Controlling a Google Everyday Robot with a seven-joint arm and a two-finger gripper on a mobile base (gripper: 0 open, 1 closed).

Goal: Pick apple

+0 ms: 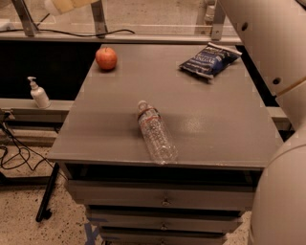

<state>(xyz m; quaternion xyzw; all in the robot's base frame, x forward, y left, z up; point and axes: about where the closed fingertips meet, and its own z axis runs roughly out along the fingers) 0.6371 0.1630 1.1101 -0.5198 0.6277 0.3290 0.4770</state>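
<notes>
1. A grey table (215, 119) fills the middle of the frame, seen from above and in front, with drawers (162, 198) stacked beneath its near edge.
2. The apple (106, 58), small, round and red-orange, sits upright on the table's far left corner, in the upper left of the frame. Nothing touches it.
3. The gripper (67, 5) shows only as a pale yellowish shape cut off by the top edge, upper left, above and beyond the apple and well apart from it. How wide it stands cannot be told.
4. The robot's white arm (272, 48) runs down the right edge of the frame, from the upper right to the lower right.
5. A clear water bottle (155, 132) lies on its side near the table's front edge, at centre frame, cap pointing away.
6. A dark blue snack bag (209, 60) lies flat on the far right of the table.
7. A white pump bottle (38, 93) stands on a low ledge at the left, beside the table.
</notes>
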